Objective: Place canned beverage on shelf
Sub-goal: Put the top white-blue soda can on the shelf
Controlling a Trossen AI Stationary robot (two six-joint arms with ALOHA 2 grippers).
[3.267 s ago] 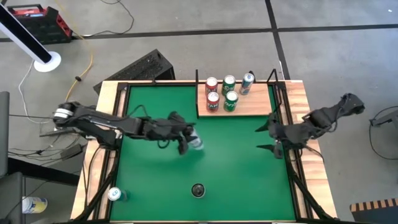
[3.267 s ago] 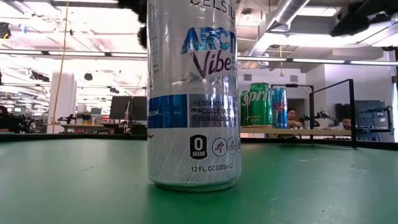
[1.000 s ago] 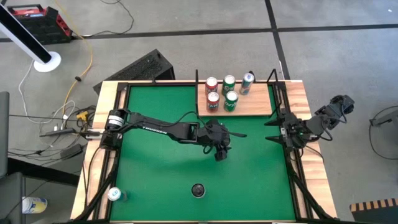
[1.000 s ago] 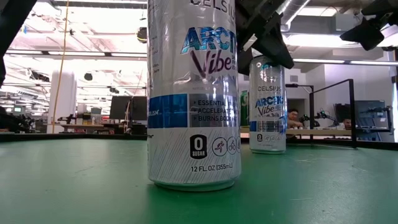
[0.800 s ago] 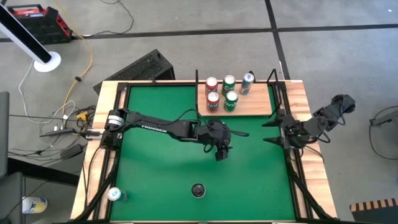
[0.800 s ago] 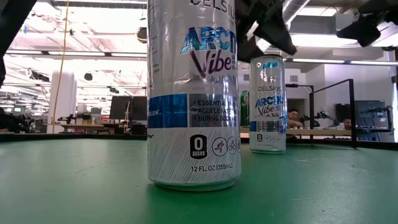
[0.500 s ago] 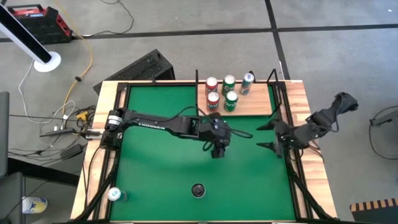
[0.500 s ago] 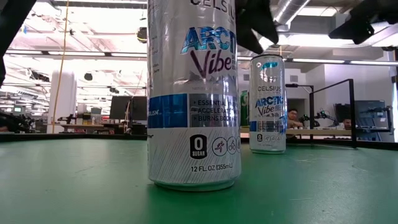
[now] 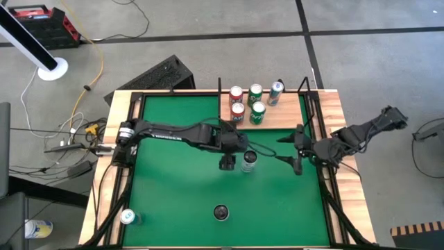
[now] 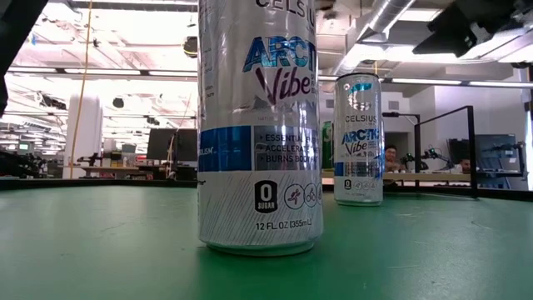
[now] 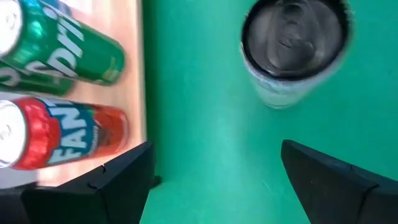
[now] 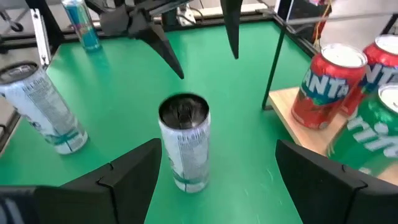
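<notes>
Silver can (image 9: 249,161) stands upright on the green surface (image 9: 173,194), just short of the shelf (image 9: 277,119), between both grippers. Left gripper (image 9: 227,164) beside it, right gripper (image 9: 291,154) facing it; both jaws released. Judged rigid, thin-walled, slick: grasp mid-body.

Five cans stand on the shelf (image 9: 277,119): two red Fanta (image 9: 236,94), two green Sprite (image 9: 256,91), one blue. On the green mat stand two white Celsius cans (image 9: 249,160) and one blue can (image 9: 128,217) at lower left.
</notes>
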